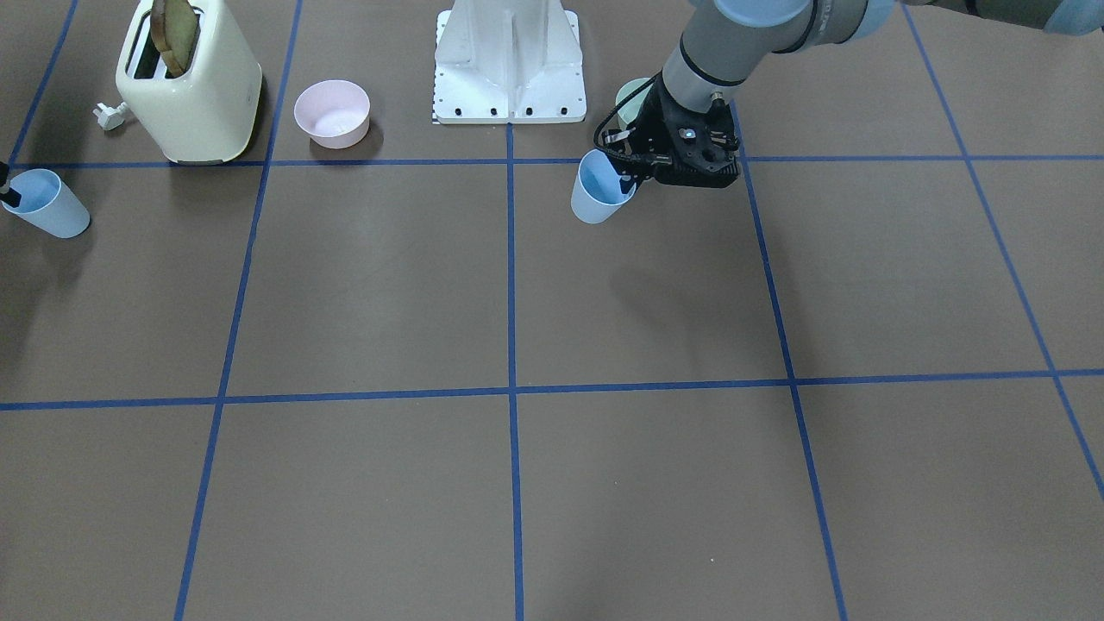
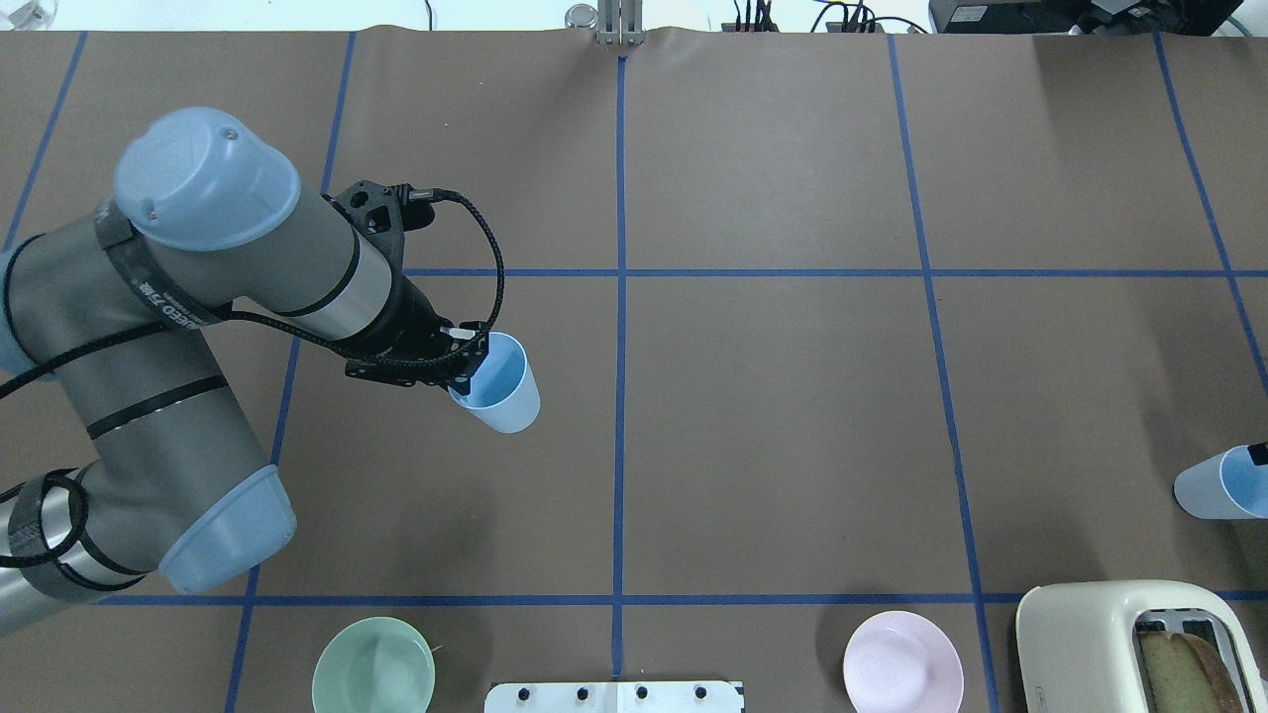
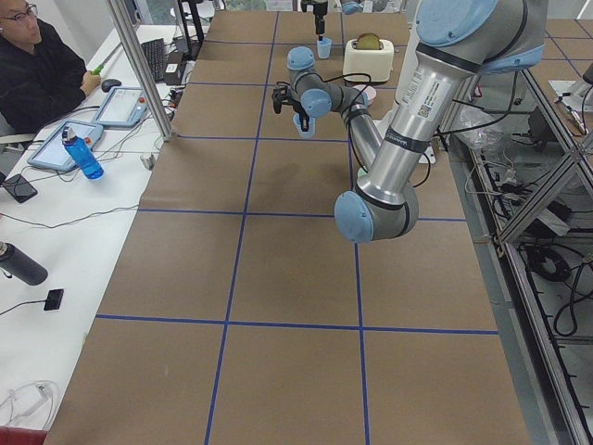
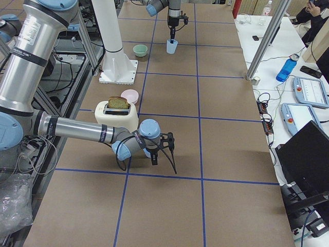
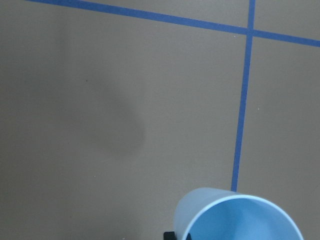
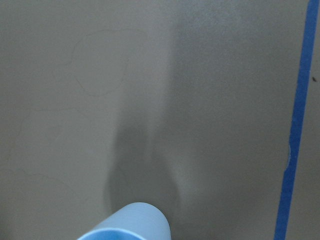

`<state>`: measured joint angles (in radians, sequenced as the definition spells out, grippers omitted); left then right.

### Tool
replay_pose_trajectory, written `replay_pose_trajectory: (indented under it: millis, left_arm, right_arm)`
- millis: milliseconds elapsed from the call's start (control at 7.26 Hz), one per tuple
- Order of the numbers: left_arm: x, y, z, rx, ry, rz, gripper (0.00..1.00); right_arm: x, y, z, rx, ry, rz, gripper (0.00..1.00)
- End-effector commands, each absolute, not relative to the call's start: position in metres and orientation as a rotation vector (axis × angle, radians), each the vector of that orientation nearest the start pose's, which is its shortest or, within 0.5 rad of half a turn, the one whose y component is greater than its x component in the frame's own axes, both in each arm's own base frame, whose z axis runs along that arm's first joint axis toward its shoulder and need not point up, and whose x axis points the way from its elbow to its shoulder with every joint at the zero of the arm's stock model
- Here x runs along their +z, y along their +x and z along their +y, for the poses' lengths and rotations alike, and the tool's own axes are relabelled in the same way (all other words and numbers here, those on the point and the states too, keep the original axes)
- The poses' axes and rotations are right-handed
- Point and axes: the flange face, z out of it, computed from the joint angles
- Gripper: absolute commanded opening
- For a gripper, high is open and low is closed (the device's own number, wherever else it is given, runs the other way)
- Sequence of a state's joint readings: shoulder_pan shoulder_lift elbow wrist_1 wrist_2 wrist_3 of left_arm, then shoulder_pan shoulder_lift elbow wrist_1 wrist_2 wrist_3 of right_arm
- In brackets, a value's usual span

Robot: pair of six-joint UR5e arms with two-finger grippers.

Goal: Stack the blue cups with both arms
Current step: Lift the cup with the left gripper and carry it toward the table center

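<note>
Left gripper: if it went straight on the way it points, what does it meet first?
The bare table. The left gripper points down with a blue cup pinched at its rim. Its wrist view shows nothing else below, so the cup's base probably lands first.

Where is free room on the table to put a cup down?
The middle squares between the left cup and the right cup are bare, also the whole row farthest from the robot. Crowded: robot's edge, with green bowl, stand, pink bowl, toaster.
</note>
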<state>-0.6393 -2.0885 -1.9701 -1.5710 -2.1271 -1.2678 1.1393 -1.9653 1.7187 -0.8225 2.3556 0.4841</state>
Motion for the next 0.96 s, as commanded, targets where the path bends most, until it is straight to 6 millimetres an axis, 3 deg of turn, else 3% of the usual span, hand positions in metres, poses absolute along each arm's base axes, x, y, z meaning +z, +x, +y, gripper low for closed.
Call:
replay_pose_trajectory:
  millis: [0, 138, 275, 413, 551, 826]
  left_arm:
    - [0.1919, 0.4167, -0.4087, -0.051, -0.054, 1.026, 0.00]
    - [0.1919, 0.4167, -0.4087, -0.051, -0.054, 1.026, 0.00]
    - [0.1919, 0.4167, -0.4087, -0.051, -0.054, 1.026, 0.00]
    - [0.1919, 0.4167, -0.4087, -0.051, -0.054, 1.026, 0.00]
    - [0.1919, 0.4167, -0.4087, -0.051, -0.054, 1.026, 0.00]
    - [0.1904, 0.4231, -0.4123, -0.051, -0.057, 1.022, 0.00]
  right_arm:
    - [0.6678, -0.0885, -0.3235, -0.172, 0.081, -0.902, 0.99]
    - [0.6693, -0.0889, -0.3210, -0.175, 0.075, -0.901, 0.97]
    - [0.6694, -0.0903, -0.3207, -0.179, 0.074, -0.900, 0.76]
    - [0.6697, -0.0910, -0.3211, -0.175, 0.072, -0.899, 0.27]
    - [0.6694, -0.0921, -0.3208, -0.148, 0.056, -0.901, 0.00]
    - [0.6643, -0.0948, -0.3248, -0.148, 0.071, -0.913, 0.00]
